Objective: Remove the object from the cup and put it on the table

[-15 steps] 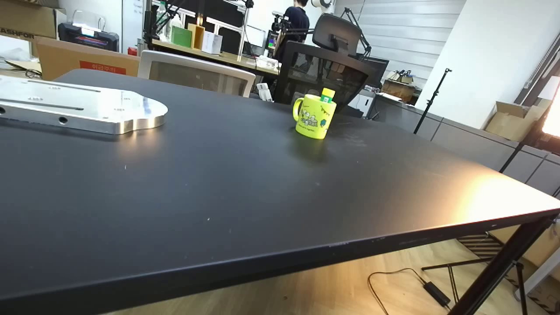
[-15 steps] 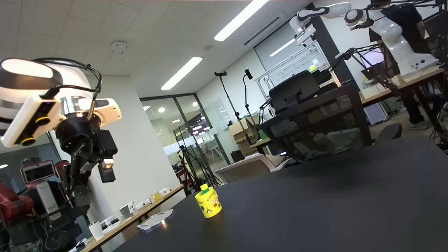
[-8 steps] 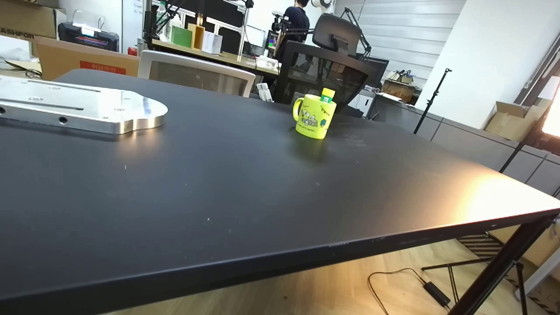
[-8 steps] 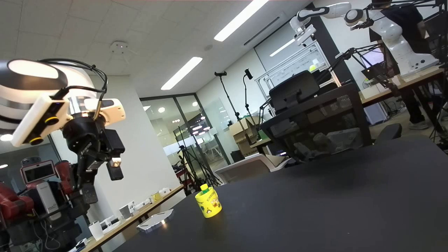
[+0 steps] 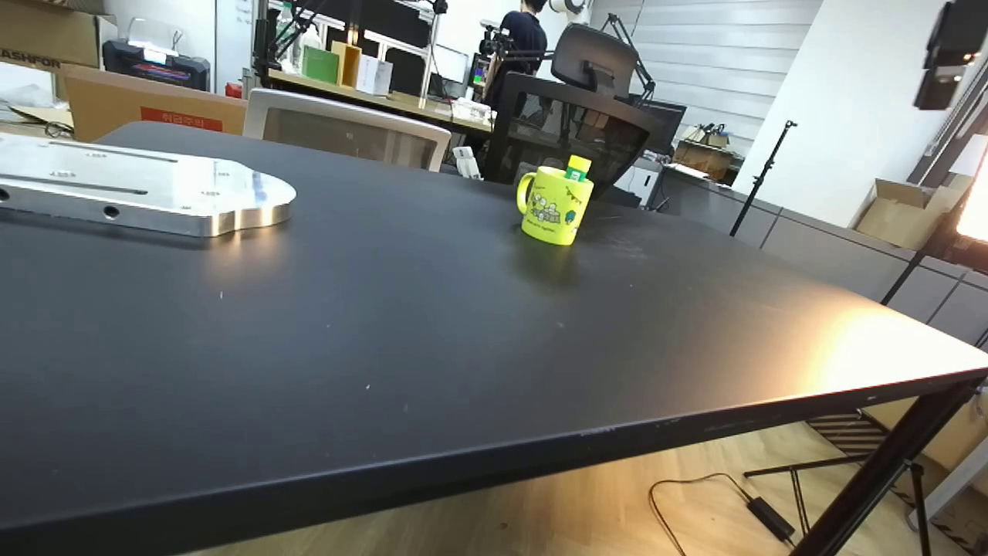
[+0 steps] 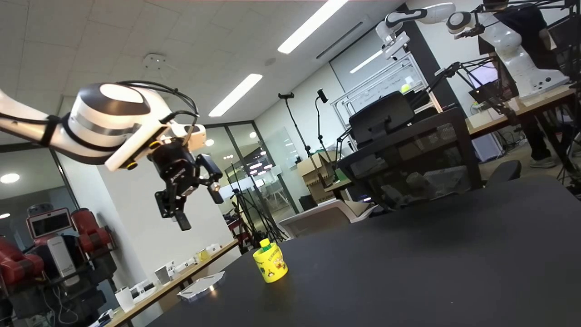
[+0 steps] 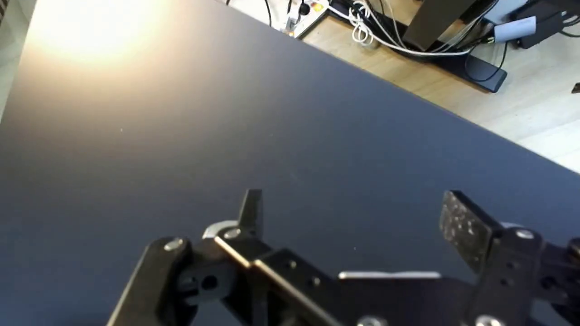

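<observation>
The gripper (image 6: 200, 209) is shifting rightward and upward in an exterior view, hanging left of the middle. Its fingers (image 7: 466, 228) are standing wide apart in the wrist view's lower half. A green, yellow-capped object (image 5: 577, 168) is poking from the yellow cup (image 5: 549, 212), which is standing on the table (image 5: 386, 324) above and right of an exterior view's centre.

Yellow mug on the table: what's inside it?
A green object with a yellow top sticks up out of the mug in both exterior views. The mug's wall hides the object's lower part and the bottom, so I can't tell if anything else is inside.
</observation>
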`<action>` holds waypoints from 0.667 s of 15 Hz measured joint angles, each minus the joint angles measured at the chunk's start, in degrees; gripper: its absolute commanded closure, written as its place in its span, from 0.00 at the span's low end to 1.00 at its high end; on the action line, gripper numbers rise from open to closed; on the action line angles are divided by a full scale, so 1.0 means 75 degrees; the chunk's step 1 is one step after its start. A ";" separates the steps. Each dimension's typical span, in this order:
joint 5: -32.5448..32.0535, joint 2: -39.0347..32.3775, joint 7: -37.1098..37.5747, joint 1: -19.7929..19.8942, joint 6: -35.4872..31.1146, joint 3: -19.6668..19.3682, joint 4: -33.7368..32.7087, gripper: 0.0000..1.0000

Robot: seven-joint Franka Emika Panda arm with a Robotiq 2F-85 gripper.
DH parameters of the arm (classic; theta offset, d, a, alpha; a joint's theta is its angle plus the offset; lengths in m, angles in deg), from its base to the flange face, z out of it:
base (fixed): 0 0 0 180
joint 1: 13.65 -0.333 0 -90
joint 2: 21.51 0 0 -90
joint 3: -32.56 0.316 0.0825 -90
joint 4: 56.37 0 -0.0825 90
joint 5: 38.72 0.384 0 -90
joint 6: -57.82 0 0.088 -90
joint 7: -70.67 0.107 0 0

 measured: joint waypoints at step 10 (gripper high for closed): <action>0.0621 -0.3903 -0.0349 -0.0664 0.0535 0.0638 -0.4353 0.00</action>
